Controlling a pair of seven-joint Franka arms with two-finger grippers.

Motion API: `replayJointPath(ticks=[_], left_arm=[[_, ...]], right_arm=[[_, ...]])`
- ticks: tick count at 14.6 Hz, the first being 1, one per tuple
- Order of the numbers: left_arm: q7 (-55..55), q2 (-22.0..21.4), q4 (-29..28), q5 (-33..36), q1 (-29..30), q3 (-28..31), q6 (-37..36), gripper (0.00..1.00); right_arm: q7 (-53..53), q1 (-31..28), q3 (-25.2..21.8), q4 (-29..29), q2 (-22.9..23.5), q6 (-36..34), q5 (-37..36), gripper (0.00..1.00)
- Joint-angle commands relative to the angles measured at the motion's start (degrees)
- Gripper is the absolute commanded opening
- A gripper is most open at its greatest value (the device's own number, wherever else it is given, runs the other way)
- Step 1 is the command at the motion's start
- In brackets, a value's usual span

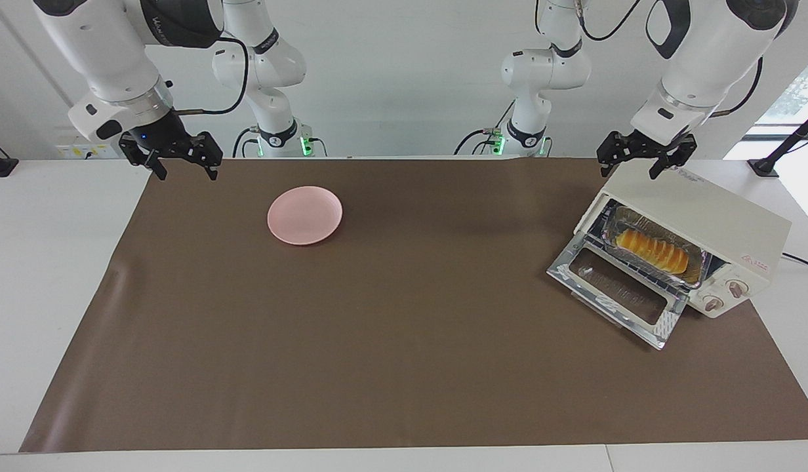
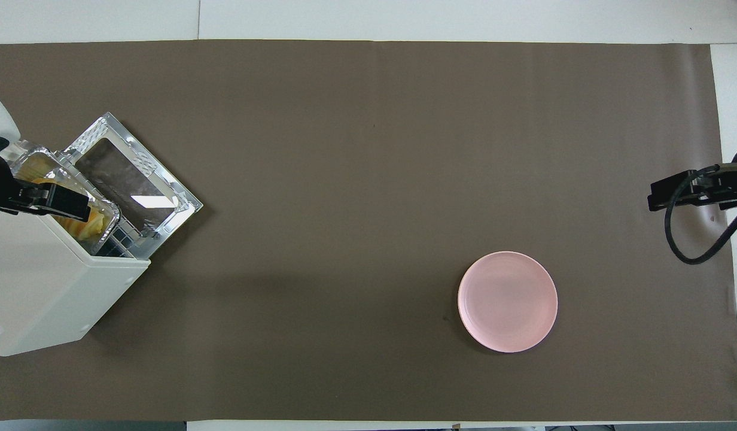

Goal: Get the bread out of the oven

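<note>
bread (image 1: 652, 250) in oven (image 1: 706, 223), below left fingers (image 1: 658, 172)

The bread (image 1: 652, 250) is golden-orange with crosswise ridges, inside the cream-white oven (image 1: 699, 223). Well apart from the oven, a plain pink plate (image 1: 305, 215) lies on the brown mat (image 1: 404, 341).

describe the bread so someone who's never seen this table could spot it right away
Find the cream-white toaster oven at the left arm's end of the brown mat, its glass door folded down open. Inside sits a silver foil tray, and the bread lies in it. It is a short golden-orange loaf with crosswise ridges, the only food in sight.
</note>
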Motion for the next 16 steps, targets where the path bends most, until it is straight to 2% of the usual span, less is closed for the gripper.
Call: replayJointPath(ticks=[1, 10, 13, 14, 16], left_arm=[[0.4, -0.9, -1.1, -0.8, 0.8, -0.6, 1.0, 1.0], [-0.2, -1.3, -0.8, -0.2, 1.9, 0.1, 3.0, 1.0], [-7.6, -0.4, -0.3, 0.9, 1.7, -0.1, 5.9, 1.0], [-10.5, 0.6, 0.3, 0.8, 1.4, 0.0, 5.8, 1.0], [-16.0, 6.3, 4.6, 0.7, 1.4, 0.0, 5.5, 1.0]], right_arm=[[-1.1, -0.7, 0.2, 0.2, -0.3, -1.0, 0.2, 1.0], [-1.1, -0.7, 0.2, 0.2, -0.3, -0.9, 0.2, 1.0], [-1.1, -0.7, 0.2, 0.2, -0.3, -1.0, 0.2, 1.0], [-1.1, -0.7, 0.2, 0.2, -0.3, -1.0, 0.2, 1.0], [-1.1, -0.7, 0.2, 0.2, -0.3, -1.0, 0.2, 1.0]])
